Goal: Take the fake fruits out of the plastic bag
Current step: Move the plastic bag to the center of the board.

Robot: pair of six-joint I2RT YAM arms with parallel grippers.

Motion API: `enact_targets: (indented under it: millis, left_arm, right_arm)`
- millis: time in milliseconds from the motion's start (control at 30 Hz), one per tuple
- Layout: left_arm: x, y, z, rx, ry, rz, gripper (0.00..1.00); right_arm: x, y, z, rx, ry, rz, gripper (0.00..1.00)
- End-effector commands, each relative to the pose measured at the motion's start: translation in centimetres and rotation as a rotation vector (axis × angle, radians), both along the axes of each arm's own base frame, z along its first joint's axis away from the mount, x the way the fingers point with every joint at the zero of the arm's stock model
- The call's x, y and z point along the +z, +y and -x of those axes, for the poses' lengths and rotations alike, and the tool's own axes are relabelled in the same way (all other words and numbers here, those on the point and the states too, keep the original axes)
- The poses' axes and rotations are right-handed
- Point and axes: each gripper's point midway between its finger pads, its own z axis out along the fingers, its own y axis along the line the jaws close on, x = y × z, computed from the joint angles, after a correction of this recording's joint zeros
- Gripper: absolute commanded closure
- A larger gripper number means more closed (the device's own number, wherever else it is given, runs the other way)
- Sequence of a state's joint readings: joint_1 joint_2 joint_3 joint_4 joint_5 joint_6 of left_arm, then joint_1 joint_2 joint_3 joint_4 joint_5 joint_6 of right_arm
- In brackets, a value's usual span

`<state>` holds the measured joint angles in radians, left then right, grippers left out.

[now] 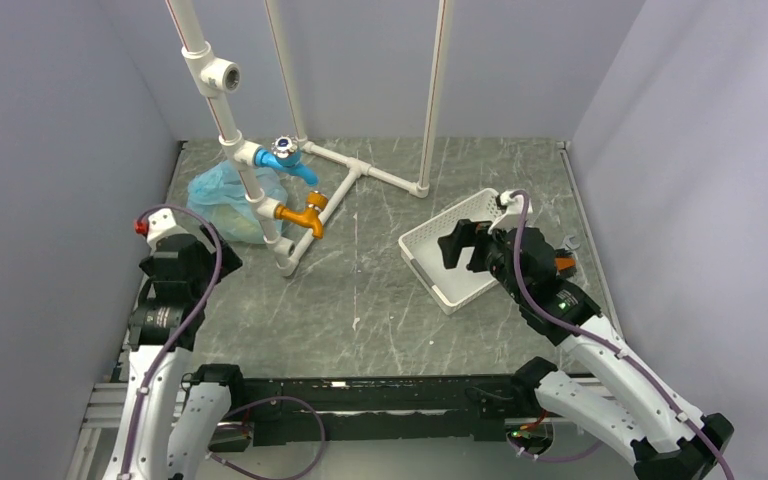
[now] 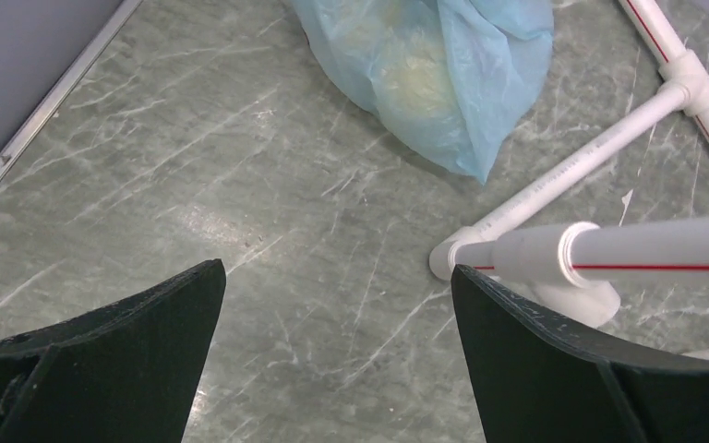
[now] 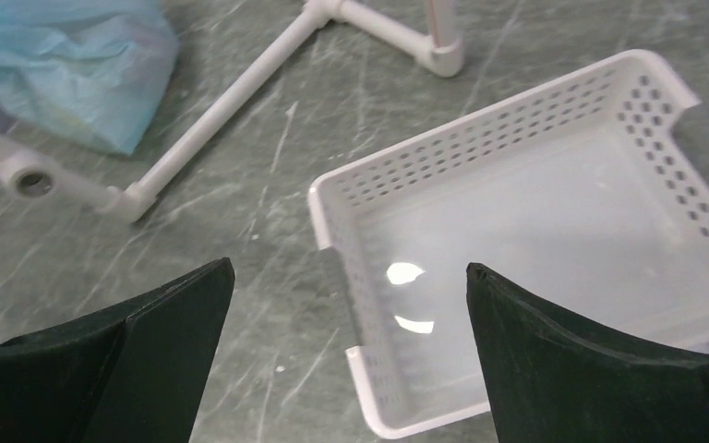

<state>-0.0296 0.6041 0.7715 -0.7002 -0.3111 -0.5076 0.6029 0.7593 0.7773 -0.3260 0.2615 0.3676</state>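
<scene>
The plastic bag [image 1: 228,205] lay at the desk's [image 1: 380,300] far left, just beside the white pipe frame [image 1: 305,235], with pale fake fruits [image 2: 415,78] dimly visible inside. The left gripper [image 2: 334,277] hovered near it, released and empty. The right gripper [image 3: 348,268], also released, hung over the white basket [image 3: 480,138].

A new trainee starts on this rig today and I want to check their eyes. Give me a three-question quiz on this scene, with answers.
1. True or false: the basket holds something.
2. Which is nearer the bag? A) left gripper B) right gripper C) both equally
3. Fill in: both grippers' jaws stand ____.
Key: 1 false, it is empty; 2 A; 3 open.
</scene>
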Motion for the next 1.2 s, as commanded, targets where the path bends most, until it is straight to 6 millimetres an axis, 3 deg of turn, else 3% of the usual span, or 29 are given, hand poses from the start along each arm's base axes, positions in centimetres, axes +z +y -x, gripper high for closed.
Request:
enact_targets:
  millis: [0,233,433,667,900,967,1167]
  left_arm:
    - [3.8,1.4,-0.8,0.087,-0.095,0.025,0.01]
    - [4.7,0.9,-4.3,0.040,-0.142,0.136,0.00]
    - [6.3,1.9,-7.3,0.028,-0.245,0.150,0.00]
    - [4.9,4.5,-11.1,0.027,-0.226,0.116,0.01]
    - [4.4,5.9,-15.0,-0.031,-0.224,0.068,0.04]
    - [4.2,6.2,-15.6,-0.079,-0.209,0.001,0.08]
    - [1.4,8.5,-16.2,-0.079,-0.100,-0.030,0.04]
  right_arm:
    - [1.4,3.1,1.0,0.152,-0.018,-0.110,0.00]
    - [-1.0,3.6,1.6,0.193,0.033,-0.102,0.00]
    - [-1.1,3.0,1.5,0.187,0.001,-0.049,0.00]
    - [-1.2,3.5,2.0,0.234,-0.002,-0.048,0.00]
    - [-1.3,4.1,2.8,0.296,0.040,-0.029,0.00]
    - [-1.2,3.6,2.8,0.283,0.045,-0.003,0.00]
    - [-0.7,3.6,2.8,0.284,0.054,0.010,0.00]
